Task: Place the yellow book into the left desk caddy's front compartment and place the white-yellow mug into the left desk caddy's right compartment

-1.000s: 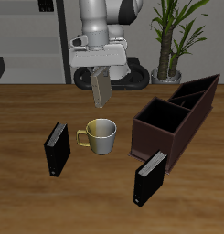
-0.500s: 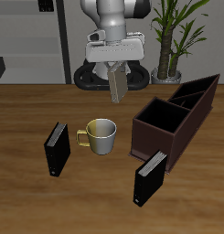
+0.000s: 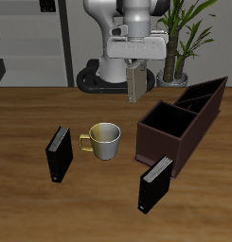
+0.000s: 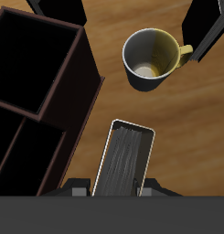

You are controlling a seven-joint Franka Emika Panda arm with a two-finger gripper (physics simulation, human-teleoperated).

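Observation:
My gripper (image 3: 135, 64) is shut on the yellow book (image 3: 135, 83), which hangs upright from it, high above the table behind the mug. In the wrist view the book (image 4: 124, 159) shows as a grey-beige slab between my fingers. The white-yellow mug (image 3: 104, 140) stands upright on the table, its yellow handle pointing away from the caddy; it also shows in the wrist view (image 4: 152, 59). The left desk caddy (image 3: 180, 127) is a dark maroon box beside the mug, with its large square right compartment (image 3: 163, 123) nearest the mug and empty. The caddy also shows in the wrist view (image 4: 36, 87).
Two black books stand upright on the table: one (image 3: 58, 154) on the mug's handle side, one (image 3: 153, 184) near the table's front edge by the caddy. A potted plant (image 3: 179, 38) stands behind the caddy.
My gripper has carried the yellow book sideways toward the caddy, from above the mug's back to nearer the caddy. The mug, caddy and black books have not moved.

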